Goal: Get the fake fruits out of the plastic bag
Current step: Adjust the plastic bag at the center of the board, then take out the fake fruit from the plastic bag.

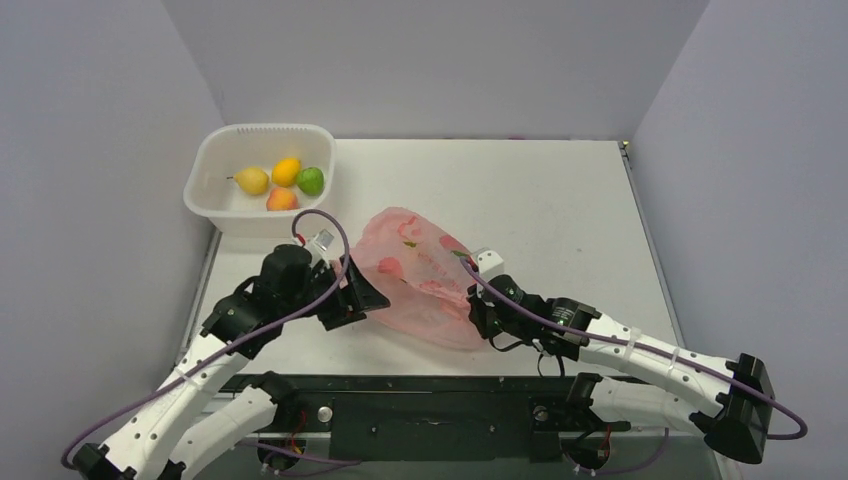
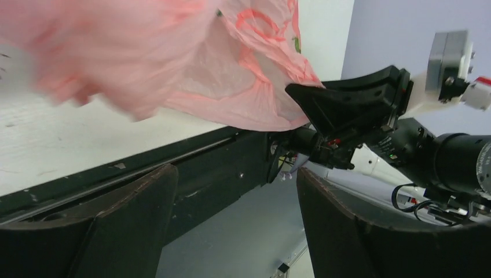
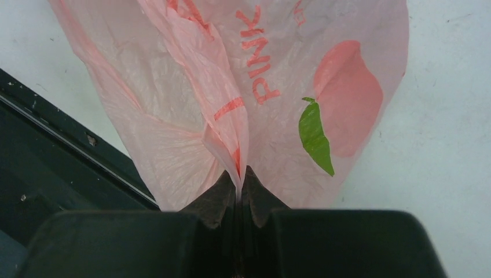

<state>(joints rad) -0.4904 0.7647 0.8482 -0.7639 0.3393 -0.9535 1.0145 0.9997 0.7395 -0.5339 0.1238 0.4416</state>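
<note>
Plastic bag (image 1: 420,275): thin, limp, slippery pink film on the surface's (image 1: 560,200) near middle, best pinched at a gathered fold, where right pincer (image 3: 239,180) clamps it; left pincer (image 2: 234,185) wide, empty; four fake fruits (image 1: 286,172) in white basin (image 1: 262,128).

The plastic bag (image 2: 104,58) is blurred in the left wrist view; its inside seems hidden.

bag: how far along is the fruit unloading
Done: four fruits lie in the white basin. In hand: the right gripper has its jaws shut on a fold of the pink bag, and the left gripper is open at the bag's left edge. Left: the bag is crumpled and cloudy, so whether any fruit is inside cannot be told.
</note>
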